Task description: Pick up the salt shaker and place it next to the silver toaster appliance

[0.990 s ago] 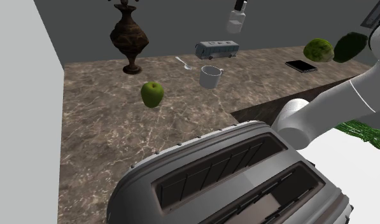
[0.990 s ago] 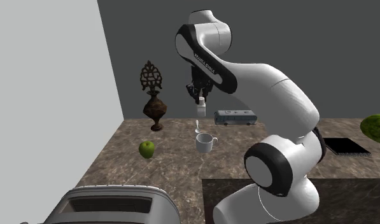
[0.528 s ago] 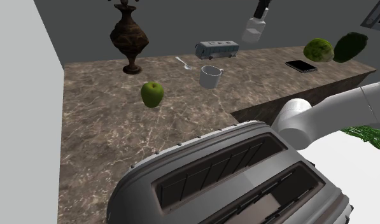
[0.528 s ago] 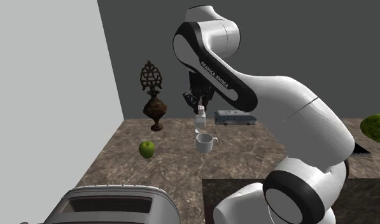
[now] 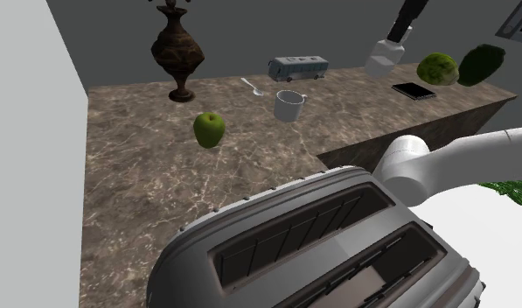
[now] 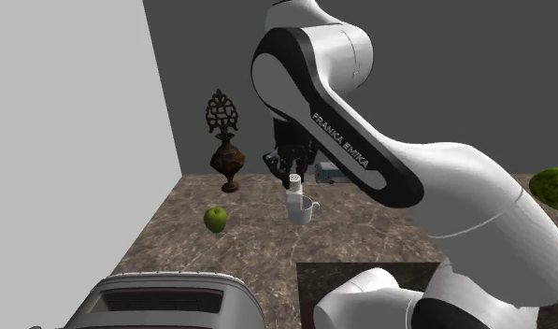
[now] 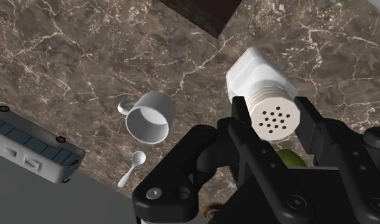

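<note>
**A:** Where is the salt shaker being seen?

**B:** The white salt shaker (image 5: 384,58) is being held in the air at the upper right of the shoulder view, well above the brown marbled countertop (image 5: 136,175). It is being carried at a tilt, with its base pointing down and to the left.

**A:** And the hand?

**B:** The gripper (image 5: 397,38) is being closed around the shaker's cap end. In the wrist view the two black fingers (image 7: 307,121) are being pressed against it from either side (the cap's ring of holes is facing the camera).

**A:** How is the silver toaster (image 5: 320,245) being placed?

**B:** It is being shown across the bottom of the shoulder view, slots upward, well apart from the shaker. In the second exterior view it is being cut off by the lower left corner.

**A:** What else is being shown?

**B:** A white mug (image 5: 288,105) is being shown near the middle of the shoulder view, with a spoon (image 5: 253,86) and a toy bus (image 5: 297,67) behind it. A green apple (image 5: 209,129) is being shown left of the mug, and a dark vase (image 5: 178,48) at the upper left. A black phone (image 5: 414,90) is lying at the right, beneath the shaker in the picture. In the second exterior view the shaker is being drawn against the mug's rim at the frame's centre.
</note>
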